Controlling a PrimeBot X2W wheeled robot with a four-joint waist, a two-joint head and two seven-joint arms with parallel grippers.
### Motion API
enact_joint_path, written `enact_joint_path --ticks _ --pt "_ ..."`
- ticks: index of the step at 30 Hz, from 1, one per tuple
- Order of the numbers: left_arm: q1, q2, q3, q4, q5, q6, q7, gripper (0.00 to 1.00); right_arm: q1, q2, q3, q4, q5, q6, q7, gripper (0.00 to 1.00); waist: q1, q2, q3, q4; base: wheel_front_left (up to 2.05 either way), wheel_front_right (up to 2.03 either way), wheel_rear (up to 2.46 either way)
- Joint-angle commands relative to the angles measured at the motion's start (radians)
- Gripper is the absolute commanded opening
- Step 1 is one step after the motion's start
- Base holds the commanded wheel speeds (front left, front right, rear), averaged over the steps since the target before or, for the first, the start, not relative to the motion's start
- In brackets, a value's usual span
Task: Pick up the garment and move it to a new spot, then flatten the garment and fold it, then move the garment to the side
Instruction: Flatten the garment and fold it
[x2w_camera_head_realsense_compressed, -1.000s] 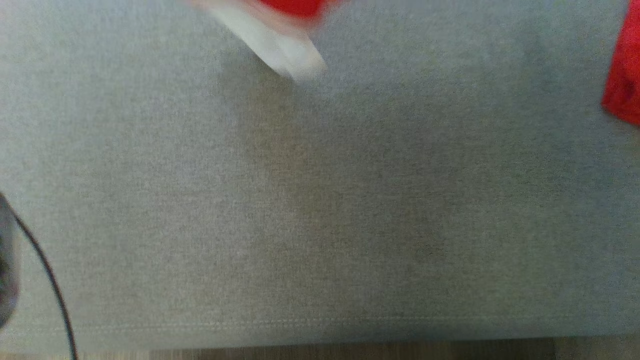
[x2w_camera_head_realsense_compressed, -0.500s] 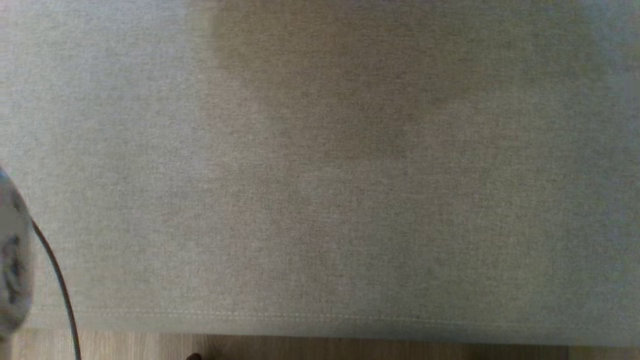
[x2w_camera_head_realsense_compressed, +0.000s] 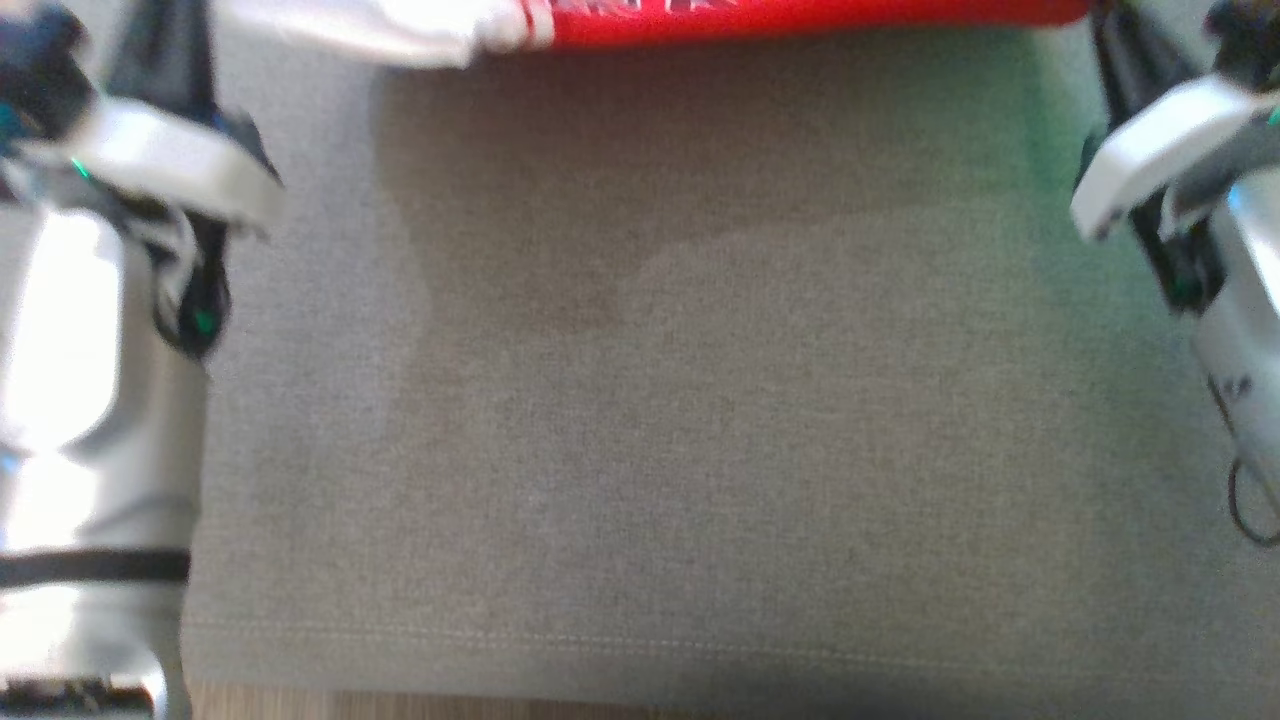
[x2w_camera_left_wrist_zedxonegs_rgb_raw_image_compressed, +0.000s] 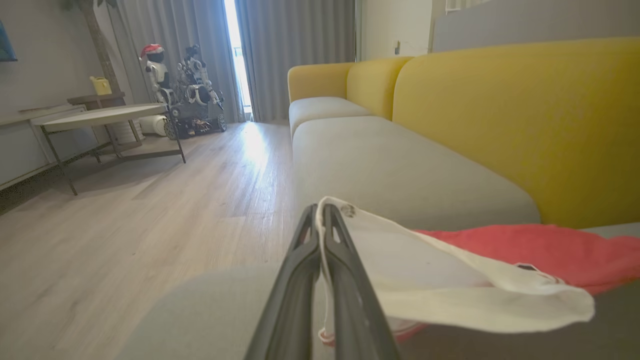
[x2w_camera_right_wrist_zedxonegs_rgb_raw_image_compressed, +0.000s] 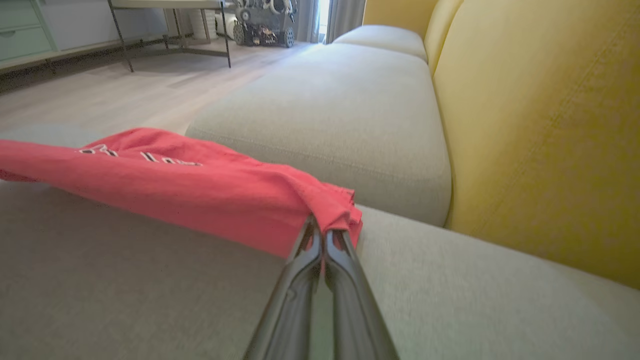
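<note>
The garment (x2w_camera_right_wrist_zedxonegs_rgb_raw_image_compressed: 175, 185), red w/ a white end, hangs stretched btwn the two arms low over the grey seat cushion (x2w_camera_head_realsense_compressed: 700, 450) of a sofa, in front of the yellow backrest (x2w_camera_right_wrist_zedxonegs_rgb_raw_image_compressed: 540, 125). Whether its lower edge brushes the cushion can't be told. The left end effector (x2w_camera_left_wrist_zedxonegs_rgb_raw_image_compressed: 320, 212) has its fingers pressed together on the hem of the white end. The right end effector (x2w_camera_right_wrist_zedxonegs_rgb_raw_image_compressed: 320, 227) is pinched tight on a bunched corner of the red fabric. Gripping opposite ends w/ the arms well apart pulls the cloth into a taut band, prob. so it comes down w/o creases. In the head view the garment runs along the top edge, w/ bare cushion below it, i.e. room to spread. Judged stage: carrying to the new spot, pre-flattening. Risk: the cloth looks doubled over along its length, so it may land folded on itself.
</note>
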Motion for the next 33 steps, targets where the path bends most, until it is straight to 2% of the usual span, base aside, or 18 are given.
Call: enact_joint_path --ticks 1,12,20,25,33 --pt "0.024 0.060 0.002 -0.008 -0.007 -0.005 -0.005 0.00 0.044 -0.030 0.040 -0.019 0.041 0.003 0.027 0.00 0.0001 0.0000 -0.061 0.008 0.00 0.00 0.00" --pt "0.216 0.140 -0.176 0.042 -0.085 -0.009 0.022 0.00 0.232 -0.114 0.239 -0.092 0.245 0.003 0.200 0.00 0.0001 0.0000 -0.176 0.000 0.00 0.00 0.00" --pt "0.333 0.235 -0.281 0.009 -0.171 -0.009 0.047 0.00 0.323 -0.187 0.365 -0.195 0.394 0.003 0.328 0.00 0.0001 0.0000 -0.232 -0.028 0.00 0.00 0.00" --pt "0.405 0.300 -0.354 -0.056 -0.244 -0.009 0.105 0.00 0.353 -0.230 0.413 -0.240 0.450 0.003 0.349 0.00 0.0001 0.0000 -0.262 -0.038 0.00 0.00 0.00" --pt "0.483 0.433 -0.444 -0.221 -0.421 -0.010 0.269 0.00 0.388 -0.271 0.476 -0.287 0.527 0.003 0.395 0.00 0.0001 0.0000 -0.296 -0.037 0.00 0.00 0.00"
